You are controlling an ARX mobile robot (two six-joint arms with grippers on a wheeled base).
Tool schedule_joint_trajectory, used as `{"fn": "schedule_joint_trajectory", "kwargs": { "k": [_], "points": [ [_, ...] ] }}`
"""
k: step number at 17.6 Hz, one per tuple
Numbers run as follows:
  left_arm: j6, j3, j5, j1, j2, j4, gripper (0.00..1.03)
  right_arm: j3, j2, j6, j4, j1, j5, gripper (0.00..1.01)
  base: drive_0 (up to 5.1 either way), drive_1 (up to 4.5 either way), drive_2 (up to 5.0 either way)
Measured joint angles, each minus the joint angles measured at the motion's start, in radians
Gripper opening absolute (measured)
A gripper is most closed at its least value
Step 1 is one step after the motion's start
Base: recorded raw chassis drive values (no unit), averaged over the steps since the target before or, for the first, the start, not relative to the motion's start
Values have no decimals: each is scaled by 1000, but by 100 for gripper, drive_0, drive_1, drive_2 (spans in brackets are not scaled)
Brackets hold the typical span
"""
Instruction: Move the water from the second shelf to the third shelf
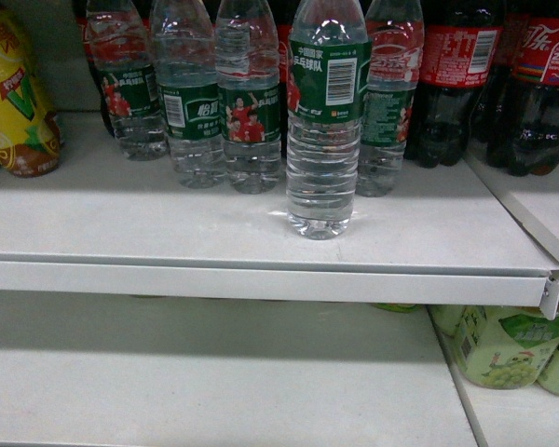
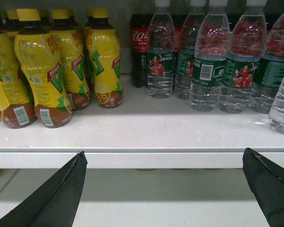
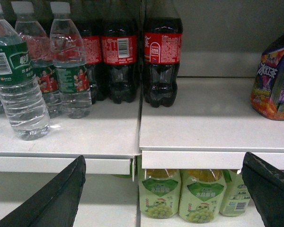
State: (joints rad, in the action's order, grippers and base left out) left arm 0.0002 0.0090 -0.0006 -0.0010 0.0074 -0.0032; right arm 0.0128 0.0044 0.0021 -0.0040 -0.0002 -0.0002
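1. On the upper white shelf (image 1: 261,242), one water bottle (image 1: 323,121) stands upright, alone in front of a row of the same bottles (image 1: 214,102). It is near the front edge, apart from the others.
2. The bottle looks full, so I judge it rather heavy for its size. The plastic is clear, thin and ribbed; it may dent under strong squeeze and can be a little slippery.
3. A good place to hold is, I think, the ribbed body just under the green label, or on the label itself, where the wall is straighter.
4. The label is dark green with white Chinese text, a white barcode and a figure in a red shirt. I cannot read the brand surely.
5. Beside the row stand dark cola bottles (image 1: 466,84) with red labels, and yellow drink bottles (image 2: 42,71) with a big "V".
6. The left claw (image 2: 163,189) has fingers wide apart and holds nothing; it is low, before the shelf edge. The right claw (image 3: 163,189) is also wide apart and empty.
7. The shelf below (image 1: 214,382) shows free space.
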Motion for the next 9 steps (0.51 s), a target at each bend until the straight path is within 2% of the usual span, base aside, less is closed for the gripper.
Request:
{"fn": "schedule_joint_trajectory", "kwargs": {
  "k": [1,2,3,4,6,9],
  "points": [
    [0,0,0,0,0,0,98,17,14,23,-68,-10,-30,98,0,0,0],
    [0,0,2,0,0,0,98,70,136,115,-162,-26,-97,98,0,0,0],
    [0,0,0,0,0,-1,98,108,249,211,-100,-9,-99,98,0,0,0],
    [0,0,0,0,0,0,98,147,305,238,-37,22,-94,98,0,0,0],
    [0,0,0,0,0,0,98,228,404,241,65,78,-68,98,0,0,0],
    [0,0,0,0,0,0,98,267,468,240,118,111,-53,98,0,0,0]
  ]
}}
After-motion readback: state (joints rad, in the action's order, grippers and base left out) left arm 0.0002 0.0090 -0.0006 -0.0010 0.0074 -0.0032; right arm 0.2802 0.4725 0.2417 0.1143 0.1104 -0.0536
